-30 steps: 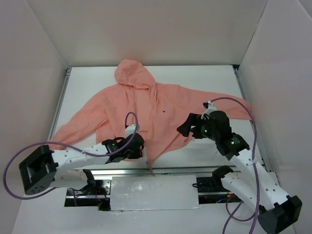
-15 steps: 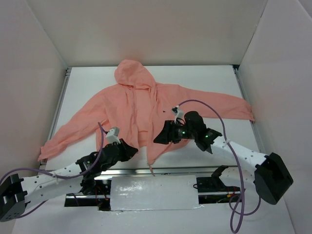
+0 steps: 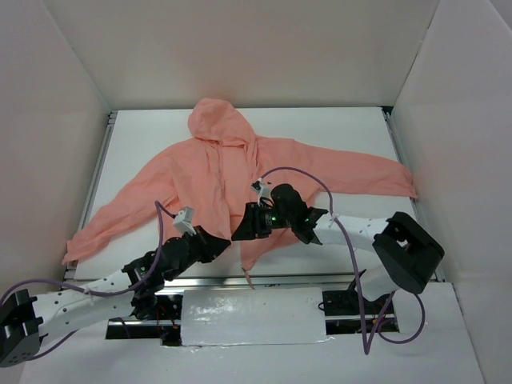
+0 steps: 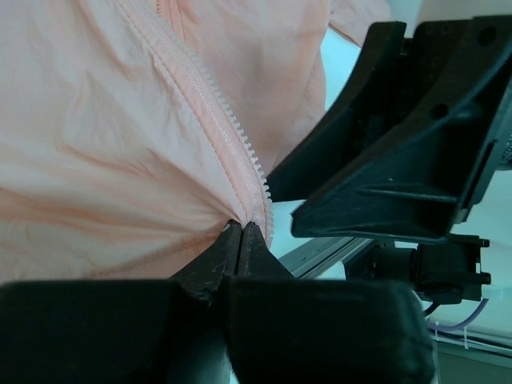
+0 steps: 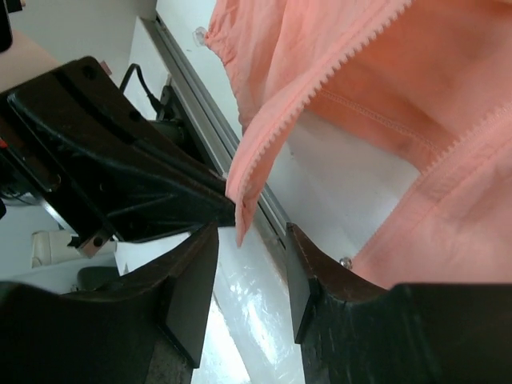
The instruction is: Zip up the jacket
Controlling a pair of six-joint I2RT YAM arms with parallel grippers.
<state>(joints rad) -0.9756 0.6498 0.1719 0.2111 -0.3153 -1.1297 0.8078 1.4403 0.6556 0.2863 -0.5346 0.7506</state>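
Observation:
The salmon-pink jacket (image 3: 216,168) lies flat on the table, hood at the far end, front unzipped at the bottom. My left gripper (image 3: 218,242) is shut on the jacket's lower hem right beside the zipper teeth (image 4: 216,120); its fingertips (image 4: 232,240) pinch the fabric. My right gripper (image 3: 238,230) hovers just to the right of it, open. In the right wrist view the right gripper (image 5: 248,264) has the bottom tip of the same zipper edge (image 5: 242,208) the left one holds hanging at the mouth of its jaws, touching neither finger.
A metal rail (image 3: 264,280) runs along the table's near edge, with a shiny plate (image 3: 252,316) below it. White walls close in the table on three sides. The two grippers stand nearly against each other, the left one's black body (image 5: 120,168) filling the right wrist view's left side.
My right arm has swung left from the jacket's right side to the zipper's bottom end, and its jaws have narrowed. The left gripper stays shut on the hem, lifted higher.

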